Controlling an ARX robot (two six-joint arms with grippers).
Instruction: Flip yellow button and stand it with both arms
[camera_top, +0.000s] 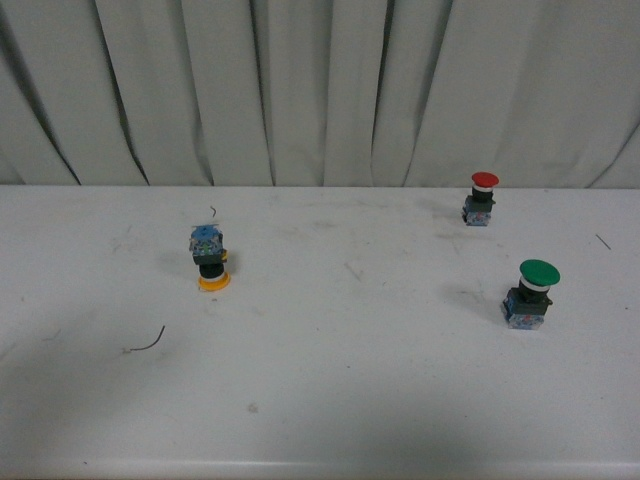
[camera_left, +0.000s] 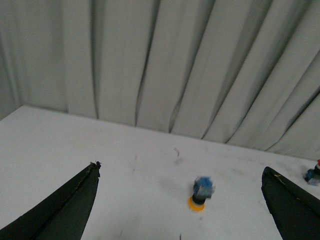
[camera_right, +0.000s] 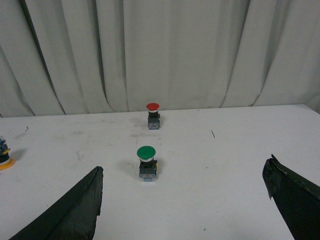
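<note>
**Item 1. Yellow button** (camera_top: 208, 258): push-button switch, standing upside down. The yellow-orange cap is flat on the table, the black collar sits above it, and the blue-grey block is uppermost. It is on the left part of the table, about midway from front to back, with nothing touching it. It also shows in the left wrist view (camera_left: 201, 194) and, cut off at the picture's edge, in the right wrist view (camera_right: 4, 155).

**Item 2. Left gripper** (camera_left: 181, 168): two black fingers (camera_left: 65, 210) spread wide apart, holding nothing. The yellow button is on the table beyond the fingertips, apart from both.

**Item 3. Right gripper** (camera_right: 185, 165): black fingers (camera_right: 295, 205) likewise spread wide, holding nothing. The green button stands on the table ahead of the gap between them.

**Item 4. Green button** (camera_top: 532, 293): upright, cap on top. It is on the right part of the table, well apart from the yellow one.

**Item 5. Red button** (camera_top: 483, 198): upright, behind the green one, near the table's far edge.

**Item 6. Wire scrap** (camera_top: 148, 343): thin, dark and curved, lying in front of the yellow button and to its left.

**Item 7. Table** (camera_top: 330, 400): white top, scuffed and faintly smudged.

**Item 8. Curtain** (camera_top: 320, 90): pale, pleated, hanging behind the far edge of the table.
</note>
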